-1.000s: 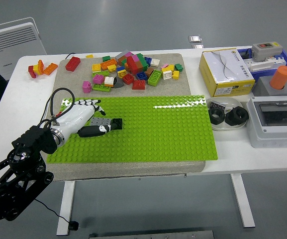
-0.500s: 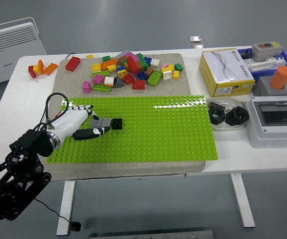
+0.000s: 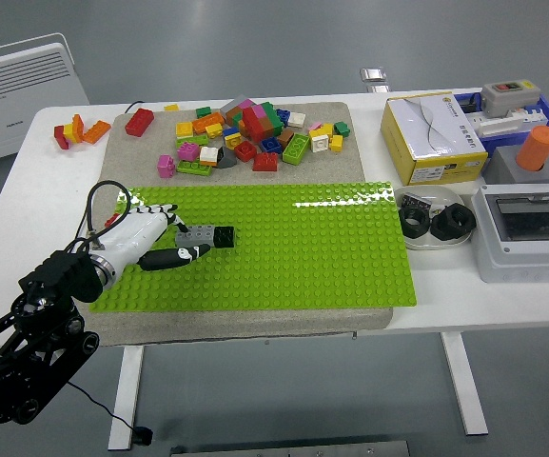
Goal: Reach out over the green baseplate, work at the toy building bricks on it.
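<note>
The green baseplate [image 3: 303,243] lies on a grey mat in the middle of the table. A grey brick [image 3: 194,235] and a black brick [image 3: 224,236] sit joined side by side on its left part. My left hand [image 3: 174,236], white with black fingertips, rests on the plate's left end. Its fingers [image 3: 165,213] are spread behind the grey brick and its thumb [image 3: 181,254] lies just in front of it, holding nothing. A heap of loose coloured bricks [image 3: 250,133] lies on the mat behind the plate. My right arm is out of view.
A red brick [image 3: 140,121] and orange-red bricks [image 3: 79,130] lie at the far left. At the right stand a yellow-white box [image 3: 433,138], a white tray with black nuts [image 3: 434,222], a grey electrical box [image 3: 531,233] and an orange cylinder [image 3: 539,148].
My left hand has drawn back a little to the left and toward me. The grey and black bricks have stayed in place on the plate.
</note>
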